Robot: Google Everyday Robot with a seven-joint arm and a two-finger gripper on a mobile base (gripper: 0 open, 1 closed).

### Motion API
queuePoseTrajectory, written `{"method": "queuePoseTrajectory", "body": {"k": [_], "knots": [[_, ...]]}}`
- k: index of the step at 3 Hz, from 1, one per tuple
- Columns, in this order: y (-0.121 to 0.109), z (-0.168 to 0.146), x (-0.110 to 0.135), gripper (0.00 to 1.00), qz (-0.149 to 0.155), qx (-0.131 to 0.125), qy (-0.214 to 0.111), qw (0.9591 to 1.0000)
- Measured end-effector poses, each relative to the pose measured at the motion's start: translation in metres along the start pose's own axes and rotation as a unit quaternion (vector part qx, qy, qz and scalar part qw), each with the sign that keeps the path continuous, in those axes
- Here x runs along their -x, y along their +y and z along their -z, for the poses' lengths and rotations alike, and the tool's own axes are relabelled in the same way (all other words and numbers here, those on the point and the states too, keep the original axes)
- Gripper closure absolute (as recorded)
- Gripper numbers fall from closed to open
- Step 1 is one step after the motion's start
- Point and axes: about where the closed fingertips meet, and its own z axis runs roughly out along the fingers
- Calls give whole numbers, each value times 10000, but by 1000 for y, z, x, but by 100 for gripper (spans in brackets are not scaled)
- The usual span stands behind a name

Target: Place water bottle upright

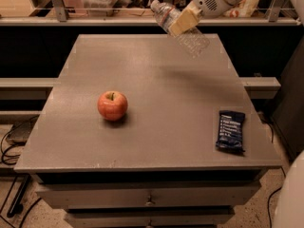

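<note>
The water bottle (pixel 190 36) is a clear ribbed plastic bottle with a white cap. It hangs tilted in the air above the far right part of the grey table (pixel 156 127), cap up and to the left, base down and to the right. My gripper (pixel 183 20) comes in from the upper right on a white arm and is shut on the bottle's upper half, its tan fingers (pixel 184 19) across it. The bottle's shadow lies on the table below it.
A red apple (pixel 112 105) sits left of the table's centre. A dark blue snack bar (pixel 230 130) lies near the right front edge. A shelf with clutter and metal rails runs behind the table. Drawers sit under the tabletop.
</note>
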Motion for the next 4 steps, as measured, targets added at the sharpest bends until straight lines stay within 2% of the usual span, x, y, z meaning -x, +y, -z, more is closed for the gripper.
{"method": "queuePoseTrajectory", "body": {"k": [1, 2, 3, 4], "knots": [[7, -3, 2, 100, 417, 42, -178, 9990], [14, -1, 4, 100, 738, 61, -443, 9963], [15, 6, 5, 100, 1040, 71, -998, 9895], [14, 13, 4, 100, 1132, 141, -1596, 9806]]}}
